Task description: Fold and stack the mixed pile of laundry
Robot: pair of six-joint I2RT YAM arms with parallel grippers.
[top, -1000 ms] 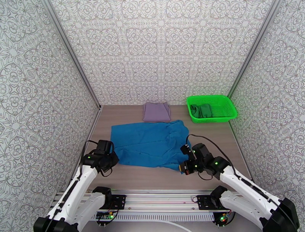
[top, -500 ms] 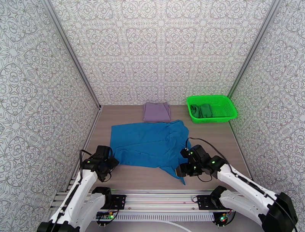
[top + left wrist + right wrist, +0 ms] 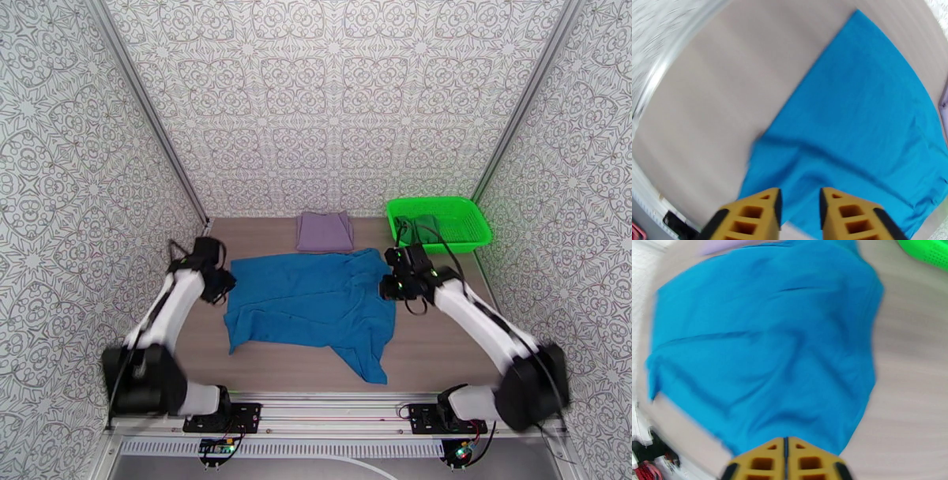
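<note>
i had swung from the near hem of the blue shirt (image 3: 316, 296), spread mid-table, up to its far corners: right gripper (image 3: 786, 443) clamped together, left gripper (image 3: 800, 195) barely parted (hold unclear), fold pending.

A robot lab test cell — patterned wall panels (image 3: 332, 103) boxing a tabletop (image 3: 434, 351), aluminium mounting rail (image 3: 332, 404) in front.

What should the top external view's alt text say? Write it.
A blue shirt lies spread on a table, left claw and right claw by its far corners. Behind it sit a lavender garment and a green basket holding dark green cloth.
</note>
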